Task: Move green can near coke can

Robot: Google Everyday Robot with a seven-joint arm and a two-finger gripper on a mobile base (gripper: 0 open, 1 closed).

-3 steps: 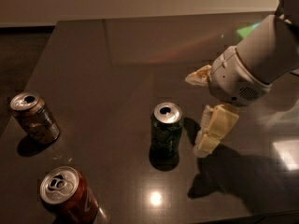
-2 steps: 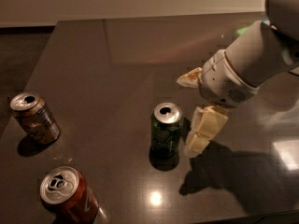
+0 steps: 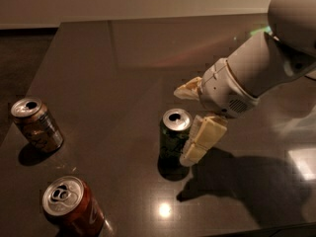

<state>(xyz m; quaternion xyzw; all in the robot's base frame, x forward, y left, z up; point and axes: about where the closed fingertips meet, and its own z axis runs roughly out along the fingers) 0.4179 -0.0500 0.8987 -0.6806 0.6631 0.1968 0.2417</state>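
Note:
The green can [image 3: 173,137] stands upright near the middle of the dark table, dark green with a silver top. The coke can [image 3: 71,209], red-brown with a silver top and pull tab, stands at the front left, well apart from the green can. My gripper [image 3: 182,126] comes in from the right and is open. Its near finger [image 3: 202,139] lies against the green can's right side, and its far finger [image 3: 187,89] is just behind and to the right of the can. The can is not clamped.
A tan-gold can [image 3: 37,125] stands at the left edge of the table [image 3: 123,58]. The white arm [image 3: 266,68] fills the upper right. The table's left and front edges are close to the two left cans.
The gripper has moved left towards the green can; its near finger now sits beside the can. The three cans have not moved.

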